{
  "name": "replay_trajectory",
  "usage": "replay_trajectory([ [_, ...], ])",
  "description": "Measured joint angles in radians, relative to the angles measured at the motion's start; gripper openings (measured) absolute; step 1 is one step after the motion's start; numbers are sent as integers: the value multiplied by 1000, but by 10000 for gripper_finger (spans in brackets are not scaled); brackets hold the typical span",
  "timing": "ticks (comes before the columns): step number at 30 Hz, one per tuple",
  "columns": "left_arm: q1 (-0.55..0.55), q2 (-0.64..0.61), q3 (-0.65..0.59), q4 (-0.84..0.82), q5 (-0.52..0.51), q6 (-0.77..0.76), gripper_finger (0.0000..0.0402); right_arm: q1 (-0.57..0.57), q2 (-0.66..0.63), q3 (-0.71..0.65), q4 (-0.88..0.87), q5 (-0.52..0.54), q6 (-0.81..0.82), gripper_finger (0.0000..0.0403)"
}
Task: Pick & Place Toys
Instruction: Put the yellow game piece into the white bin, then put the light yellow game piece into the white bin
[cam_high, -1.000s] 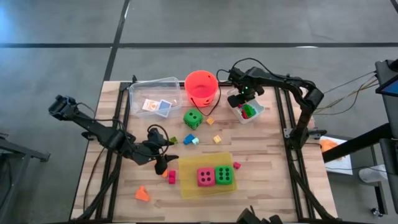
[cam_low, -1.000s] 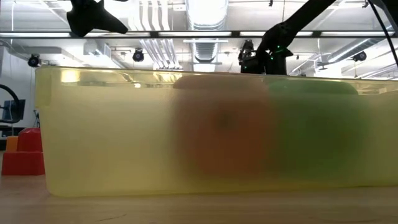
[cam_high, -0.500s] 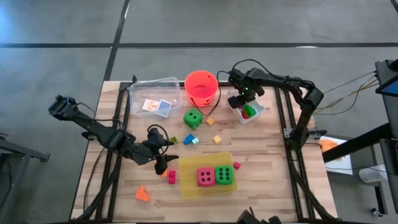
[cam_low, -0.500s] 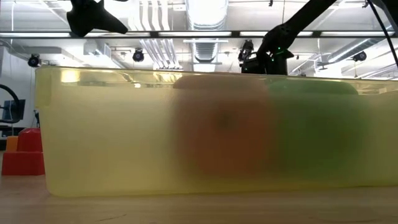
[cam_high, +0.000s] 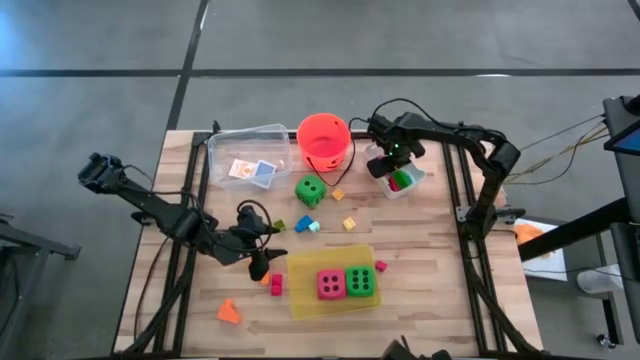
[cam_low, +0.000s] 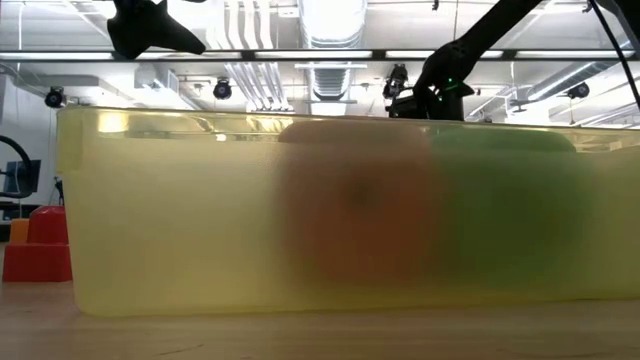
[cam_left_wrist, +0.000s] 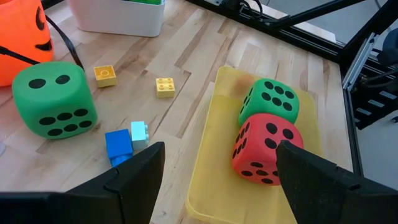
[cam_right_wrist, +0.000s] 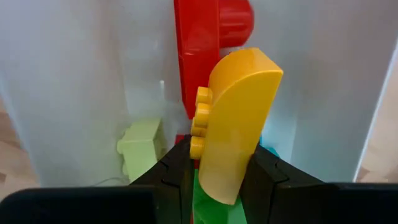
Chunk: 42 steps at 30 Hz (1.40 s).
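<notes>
Right gripper (cam_right_wrist: 217, 165) hangs over the small white bin (cam_high: 398, 180) at the table's back right, pinching 1 yellow curved brick (cam_right_wrist: 233, 124), so it's the drop-off next, calling for parted fingers, while the left gripper (cam_left_wrist: 214, 171) waits spread near the yellow tray (cam_left_wrist: 208, 168).

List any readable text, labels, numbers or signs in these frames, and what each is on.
No readable words or numbers anywhere.
Two small cards in the clear plastic bin: print too small to read.
Orange-red plastic bucket: black face markings, no text.
Foam dice: black dots only.
</notes>
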Motion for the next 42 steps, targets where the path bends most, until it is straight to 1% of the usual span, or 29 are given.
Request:
replay_trajectory([
  [6, 0, 0, 0, 0, 0, 0, 296, -1, -1, -21, 8, 4, 0, 86],
  [8, 0, 0, 0, 0, 0, 0, 296, 0, -1, -22, 10, 5, 0, 106],
  [12, 0, 0, 0, 0, 0, 0, 296, 0, -1, -23, 9, 4, 0, 163],
  [14, 0, 0, 0, 0, 0, 0, 297, 0, -1, -23, 9, 8, 0, 182],
  [18, 0, 0, 0, 0, 0, 0, 297, 0, -1, -23, 16, 11, 0, 207],
  [23, 0, 0, 0, 0, 0, 0, 297, 0, -1, -23, 22, 11, -1, 228],
  [28, 0, 0, 0, 0, 0, 0, 297, -1, -1, -16, 19, 12, -6, 243],
  [36, 0, 0, 0, 0, 0, 0, 297, 0, -14, 46, -59, 12, -12, 245],
  [42, 0, 0, 0, 0, 0, 0, 297, 0, -39, 52, -87, 14, -49, 245],
])
